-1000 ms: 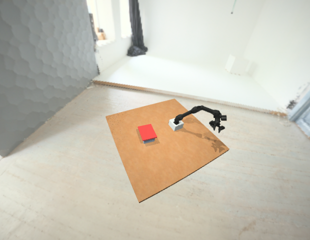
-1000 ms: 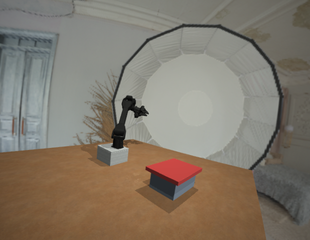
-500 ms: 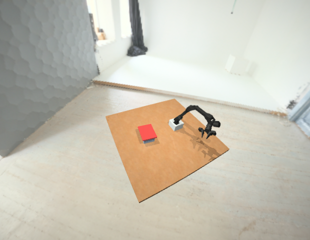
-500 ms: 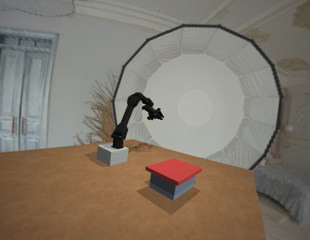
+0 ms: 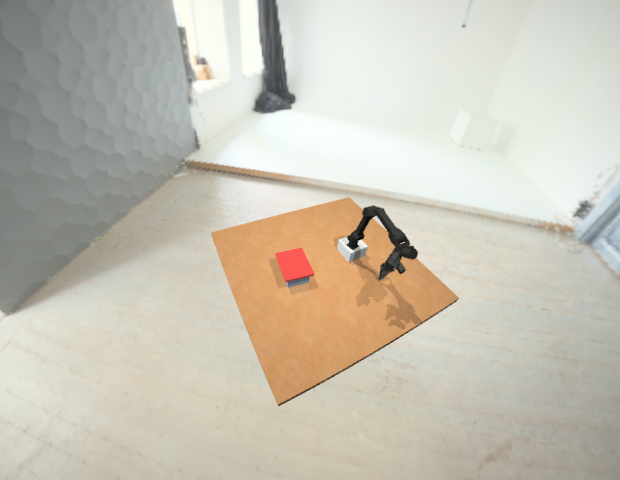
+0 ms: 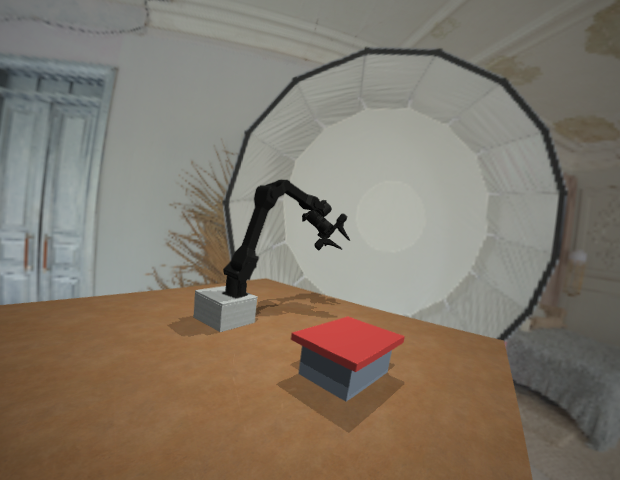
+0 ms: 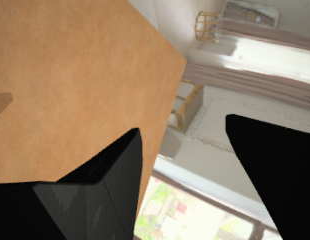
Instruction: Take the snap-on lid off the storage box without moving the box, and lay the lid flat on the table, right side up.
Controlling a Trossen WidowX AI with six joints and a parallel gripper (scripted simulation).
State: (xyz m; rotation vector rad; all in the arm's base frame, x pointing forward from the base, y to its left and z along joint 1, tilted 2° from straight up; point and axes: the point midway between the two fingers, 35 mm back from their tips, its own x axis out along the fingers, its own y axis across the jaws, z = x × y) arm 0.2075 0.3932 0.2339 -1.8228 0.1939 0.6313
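A flat red lid [image 5: 294,263] [image 6: 348,341] sits square on top of a grey-blue storage box [image 5: 298,282] [image 6: 346,373] in the middle of the brown table [image 5: 326,330] [image 6: 119,403]. My gripper [image 5: 384,272] [image 6: 337,233] [image 7: 183,128] is open and empty, held in the air well away from the box, over the table's side nearer the arm base. In the wrist view the two black fingers frame the table edge and the room beyond; neither lid nor box shows there.
The arm stands on a white-grey block [image 5: 351,249] [image 6: 225,308] on the table. The table edge [image 7: 165,100] runs close by under the gripper. A large round light reflector [image 6: 403,206] stands behind the table.
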